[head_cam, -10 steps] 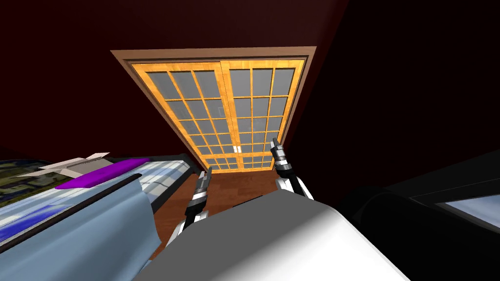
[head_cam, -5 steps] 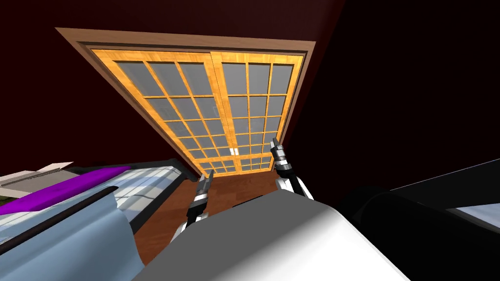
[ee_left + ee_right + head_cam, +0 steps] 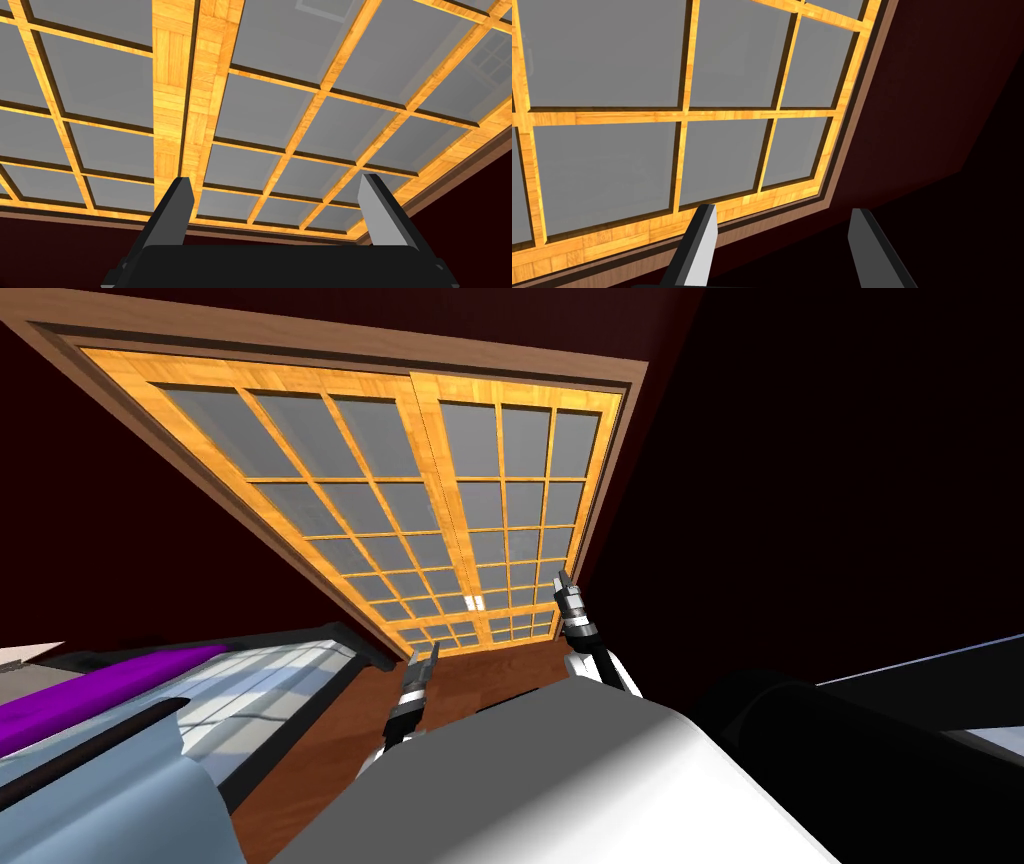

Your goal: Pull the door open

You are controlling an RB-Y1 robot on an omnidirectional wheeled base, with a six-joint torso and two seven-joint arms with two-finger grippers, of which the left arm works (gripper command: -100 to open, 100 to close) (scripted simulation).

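The double door (image 3: 450, 508) stands straight ahead, set in its door frame (image 3: 300, 343) within the wall (image 3: 150, 538). Its left leaf (image 3: 330, 498) and right leaf (image 3: 525, 508) meet at the middle, where two handles (image 3: 482, 601) sit side by side, low on the seam. The left gripper (image 3: 428, 650) hangs over the floor (image 3: 340, 738), before the left leaf's foot and left of the handles. The right gripper (image 3: 560, 580) is before the right leaf's outer edge, right of the handles. A bed (image 3: 260, 688) lies to the left, its end near the frame's left foot, with a cloth strip (image 3: 90, 698) on it. A dark wall stands to the right.
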